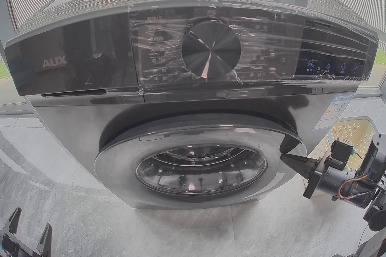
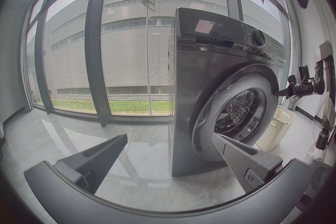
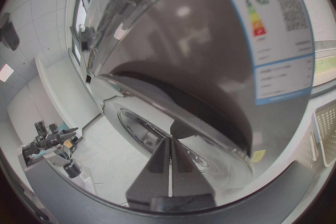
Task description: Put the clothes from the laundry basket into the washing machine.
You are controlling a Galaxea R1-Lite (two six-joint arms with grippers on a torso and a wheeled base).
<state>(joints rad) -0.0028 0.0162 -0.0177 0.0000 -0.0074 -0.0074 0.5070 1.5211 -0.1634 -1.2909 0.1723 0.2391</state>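
Two fingers of the right gripper (image 3: 170, 139) lie pressed together with only a thin seam between them. Their joined tip points at its own dark reflection in the rim of the round door (image 1: 201, 167), at about 3 o'clock on that door; we cannot tell whether the tip touches the rim or stops just short of it. The door is shut against the front of the washing machine (image 1: 161, 117), and through its glass we see the ribbed metal drum (image 2: 241, 112). At the machine's 3 o'clock side, behind the right gripper in our head view, the pale perforated laundry basket (image 1: 354, 133) stands just beside the machine's right wall; what it holds we cannot make out. The left gripper (image 2: 169, 135) sits well apart from all this, at 7 o'clock in the head view, low over the grey tiled floor (image 1: 281, 225). Its fingers (image 2: 94, 161) are spread wide with nothing between them, and it faces the machine's left front corner. Above the door, at 12 o'clock, a round knob (image 1: 211, 49) sits in the middle of the dark control panel (image 1: 80, 53), which is partly wrapped in wrinkled clear film (image 1: 265, 41).
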